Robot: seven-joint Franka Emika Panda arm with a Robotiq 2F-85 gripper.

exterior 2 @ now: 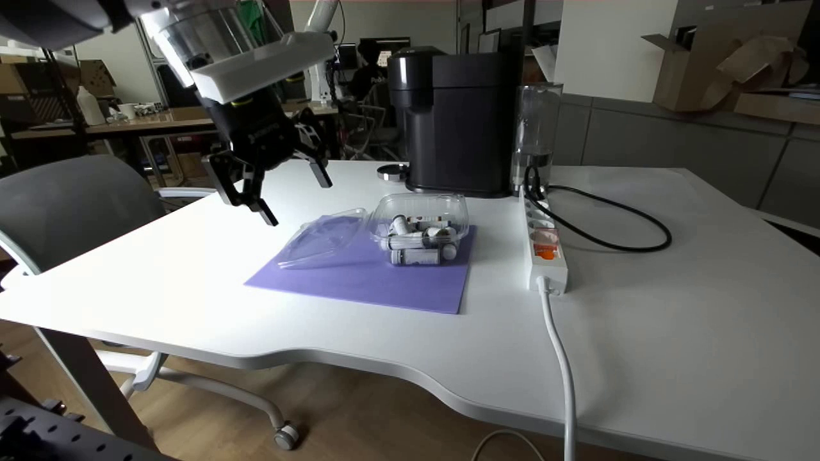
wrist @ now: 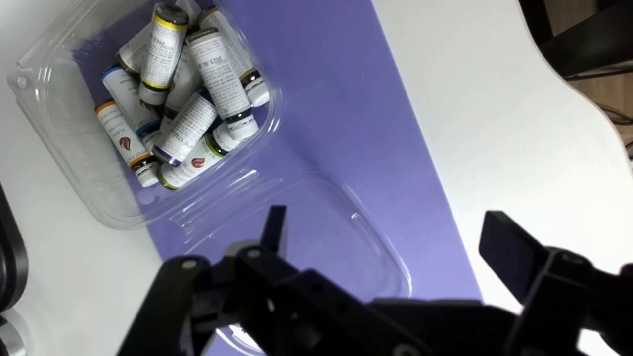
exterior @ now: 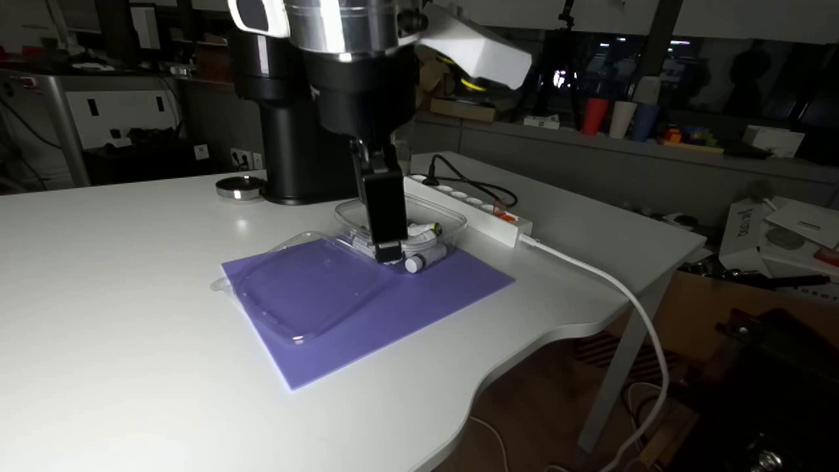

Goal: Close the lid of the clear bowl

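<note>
The clear bowl stands on the purple mat in both exterior views [exterior: 452, 227] [exterior 2: 383, 224] and at the upper left of the wrist view [wrist: 91, 158]. It holds several small white-labelled bottles. The transparent lid lies folded out beside it, in both exterior views [exterior: 308, 288] [exterior 2: 323, 240] and low in the wrist view [wrist: 321, 237]. Lid and bowl appear joined along a ridged edge. My gripper is wide open and empty, above the table on the lid's side, in both exterior views [exterior: 388, 246] [exterior 2: 299, 202] and in the wrist view [wrist: 385, 222]. It hides part of the lid.
The purple mat [exterior 2: 359, 282] lies under bowl and lid. A white power strip [exterior 2: 544, 256] with cables stands beside the bowl. A black machine [exterior 2: 458, 121] and a round metal dish [exterior 2: 391, 171] stand behind. The table's curved front edge [exterior 2: 307, 354] is near the mat.
</note>
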